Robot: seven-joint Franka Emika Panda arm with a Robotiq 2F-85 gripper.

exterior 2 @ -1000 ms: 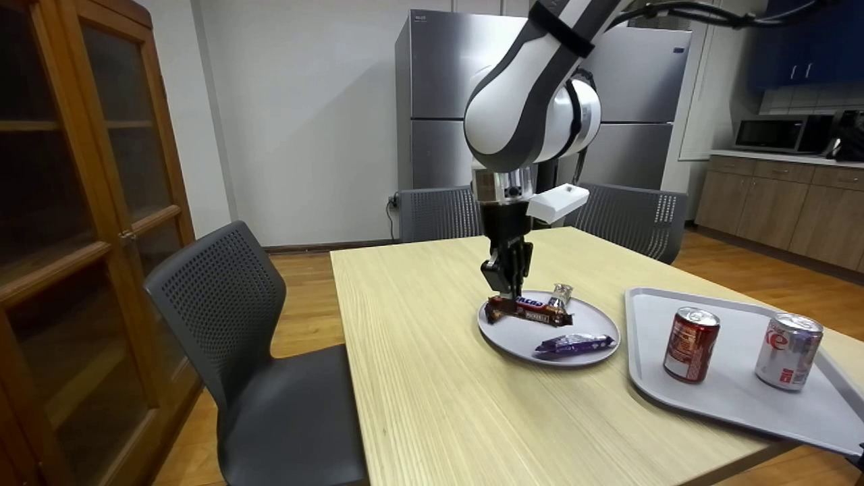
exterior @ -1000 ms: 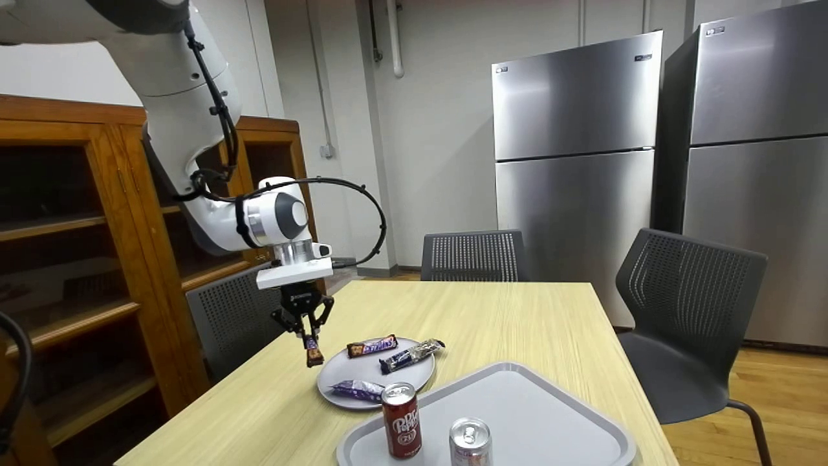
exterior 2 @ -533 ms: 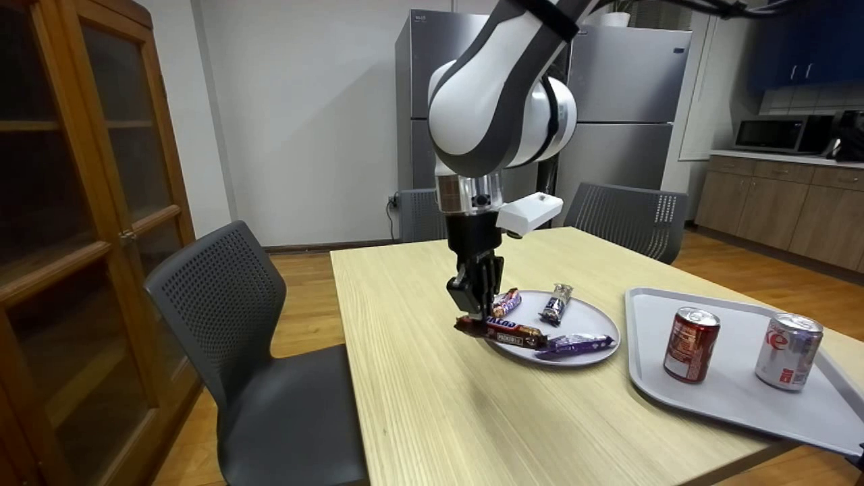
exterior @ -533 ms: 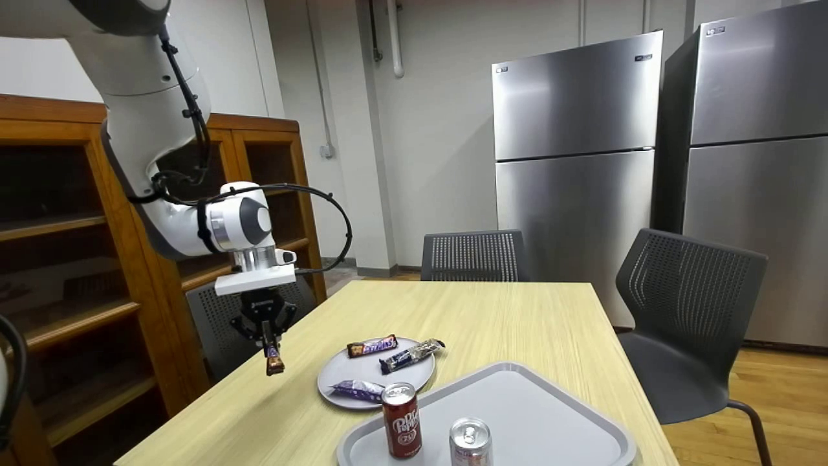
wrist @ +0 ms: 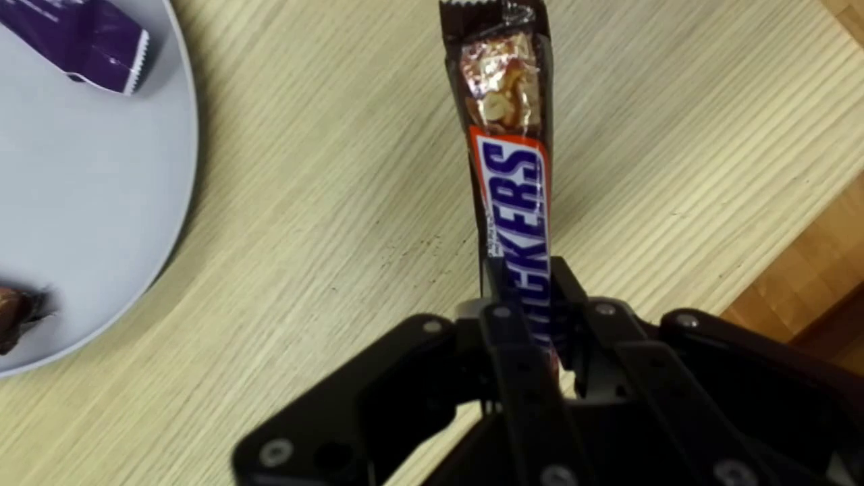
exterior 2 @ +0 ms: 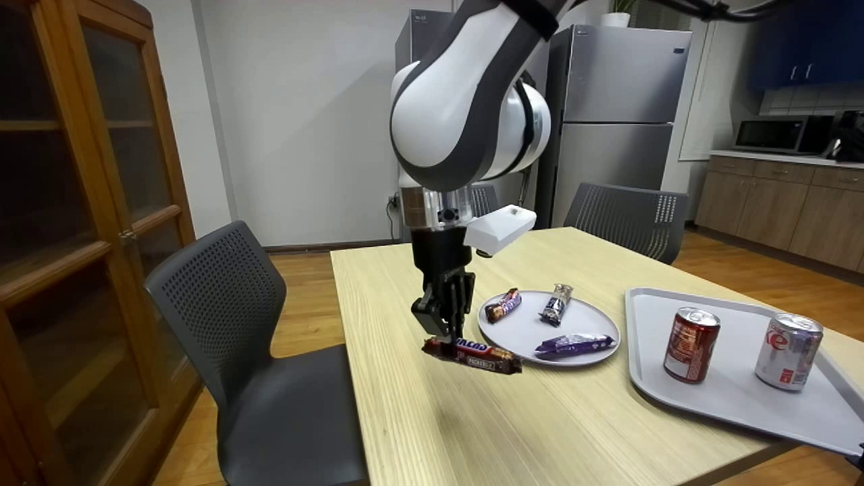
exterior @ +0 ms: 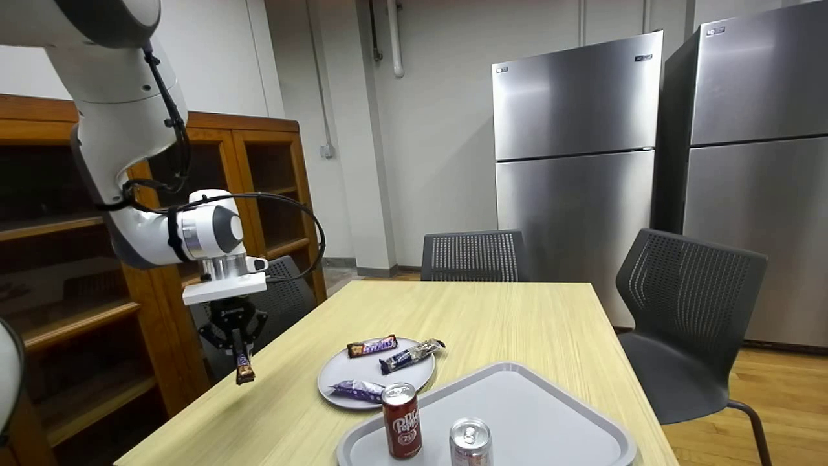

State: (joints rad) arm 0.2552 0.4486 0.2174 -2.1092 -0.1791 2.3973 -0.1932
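My gripper (wrist: pixel 530 277) is shut on a Snickers bar (wrist: pixel 513 175), whose brown wrapper sticks out lengthwise past the fingertips in the wrist view. The bar (exterior 2: pixel 482 358) hangs above the wooden table, left of a round grey plate (exterior 2: pixel 523 334); in an exterior view it tilts slightly downward to the right. On that plate lie a purple-wrapped bar (exterior 2: pixel 574 344), a brown and purple bar (exterior 2: pixel 503 305) and a silver and dark blue bar (exterior 2: pixel 555 305). Part of the held bar is hidden between the fingers.
Beside the plate, a grey tray (exterior 2: pixel 736 385) carries a red Dr Pepper can (exterior 2: pixel 692 344) and a silver can (exterior 2: pixel 788 351). A dark chair (exterior 2: pixel 270 351) stands close to the table's edge. Behind the arm is a wooden cabinet (exterior: pixel 129 291).
Holding the Snickers bar, the gripper has travelled left in both exterior views, from beside or over the plate to past its edge. Plate, wrapped bars on it, tray and cans stay put.
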